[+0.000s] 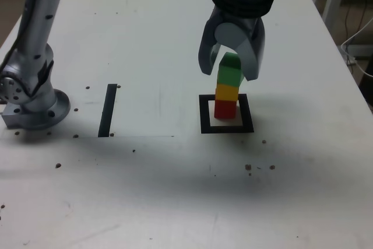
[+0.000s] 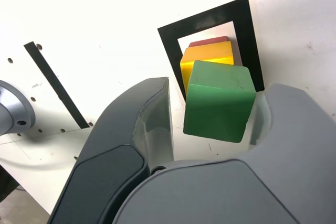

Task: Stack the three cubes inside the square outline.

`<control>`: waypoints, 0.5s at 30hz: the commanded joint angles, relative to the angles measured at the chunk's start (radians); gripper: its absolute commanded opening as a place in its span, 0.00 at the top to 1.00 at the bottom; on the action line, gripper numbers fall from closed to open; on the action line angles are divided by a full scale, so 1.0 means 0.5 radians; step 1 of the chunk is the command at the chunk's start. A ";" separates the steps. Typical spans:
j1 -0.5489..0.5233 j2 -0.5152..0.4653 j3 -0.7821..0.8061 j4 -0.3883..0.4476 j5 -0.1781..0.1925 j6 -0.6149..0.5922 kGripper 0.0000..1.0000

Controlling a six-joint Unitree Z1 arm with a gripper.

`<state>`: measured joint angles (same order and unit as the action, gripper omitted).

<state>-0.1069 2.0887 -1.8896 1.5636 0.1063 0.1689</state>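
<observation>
Above the square outline [image 1: 206, 127], the gripper [image 1: 233, 74] stands spread around the green cube [image 1: 230, 69].

No readable text, labels, brands, numbers or signs in either view.

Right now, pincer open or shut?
Open: in the wrist view the pincer shows a gap between its left jaw and the green cube. Right side: cannot tell.
</observation>
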 commanded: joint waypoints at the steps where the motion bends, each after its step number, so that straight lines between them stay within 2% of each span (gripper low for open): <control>1: 0.002 0.008 0.010 0.037 -0.003 0.004 0.13; 6: 0.008 -0.036 0.029 0.043 0.025 0.002 0.12; 11: 0.014 -0.187 0.092 0.055 0.100 -0.013 0.06; 15: 0.030 -0.320 0.181 0.059 0.126 -0.028 0.03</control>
<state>-0.0958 1.9483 -1.8107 1.5721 0.1675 0.1575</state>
